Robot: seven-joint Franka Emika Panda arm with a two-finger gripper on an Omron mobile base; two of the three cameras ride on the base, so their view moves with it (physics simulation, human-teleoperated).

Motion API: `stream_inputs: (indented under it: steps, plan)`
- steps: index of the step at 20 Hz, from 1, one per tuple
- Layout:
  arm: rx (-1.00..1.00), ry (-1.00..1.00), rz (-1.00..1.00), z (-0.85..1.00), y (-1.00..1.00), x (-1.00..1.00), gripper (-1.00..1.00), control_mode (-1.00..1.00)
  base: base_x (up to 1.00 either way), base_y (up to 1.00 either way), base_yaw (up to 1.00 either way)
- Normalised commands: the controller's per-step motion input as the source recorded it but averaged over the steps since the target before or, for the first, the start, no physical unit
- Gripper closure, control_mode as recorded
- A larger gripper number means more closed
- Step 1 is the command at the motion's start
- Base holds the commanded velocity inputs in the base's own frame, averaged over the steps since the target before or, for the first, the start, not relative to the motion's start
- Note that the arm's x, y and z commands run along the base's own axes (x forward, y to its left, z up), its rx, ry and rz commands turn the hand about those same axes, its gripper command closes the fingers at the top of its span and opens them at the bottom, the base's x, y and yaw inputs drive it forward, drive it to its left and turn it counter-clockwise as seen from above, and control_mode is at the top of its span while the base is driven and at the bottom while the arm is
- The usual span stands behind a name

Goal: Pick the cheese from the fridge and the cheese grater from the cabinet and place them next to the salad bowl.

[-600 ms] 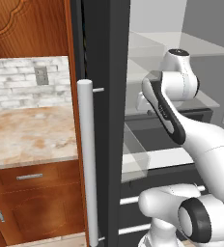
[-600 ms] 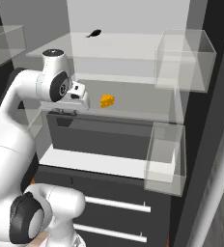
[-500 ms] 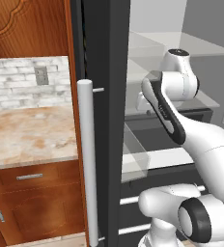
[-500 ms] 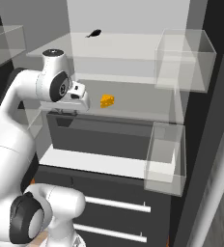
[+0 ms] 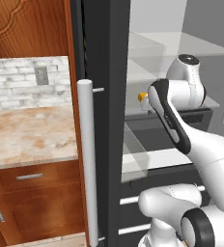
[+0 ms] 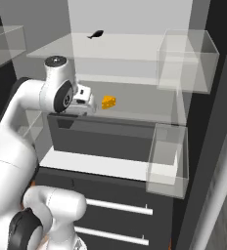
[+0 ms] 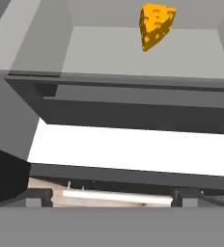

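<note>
The cheese (image 6: 109,101), a small yellow-orange wedge with holes, lies on a translucent shelf inside the open fridge (image 6: 130,19). In the hand view the cheese (image 7: 156,24) sits far ahead at the top, well beyond the fingertips (image 7: 36,195). My gripper (image 6: 88,103) is just left of the wedge at shelf height, not touching it. The gripper (image 7: 111,198) is open with nothing between its jaws. A sliver of the cheese (image 5: 142,97) peeks past my arm. The reddish-brown cabinet (image 5: 27,24) hangs at the upper left. The cheese grater and salad bowl are out of view.
Clear door bins (image 6: 186,61) (image 6: 167,156) hang on the right. A dark drawer (image 6: 110,132) sits under the cheese shelf. A small black object (image 6: 95,34) lies on the upper shelf. The fridge door's silver handle (image 5: 87,159) stands beside a marble counter (image 5: 27,135).
</note>
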Motion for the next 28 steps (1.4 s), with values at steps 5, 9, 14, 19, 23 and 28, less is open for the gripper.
stream_inputs:
  steps: [5,9,14,19,23,28]
  plan:
    - [-0.01,-0.13,-0.04,-0.13,-0.56,0.01,-1.00,-1.00,0.00,0.00,0.00]
    - [0.00,0.00,-0.09,-0.01,-0.30,0.30,-1.00,-1.00,0.00,0.00,0.00]
    - [0.00,0.00,-0.08,0.00,-0.28,0.48,-1.00,-1.00,0.00,0.00,0.00]
    - [0.01,0.00,-0.01,0.00,-0.06,0.51,-1.00,-1.00,0.00,0.00,0.00]
    - [0.00,0.00,0.00,0.00,0.00,0.32,-1.00,-1.00,0.00,0.00,0.00]
    - [0.00,0.00,0.00,-0.02,0.21,0.25,-1.00,-1.00,0.00,0.00,0.00]
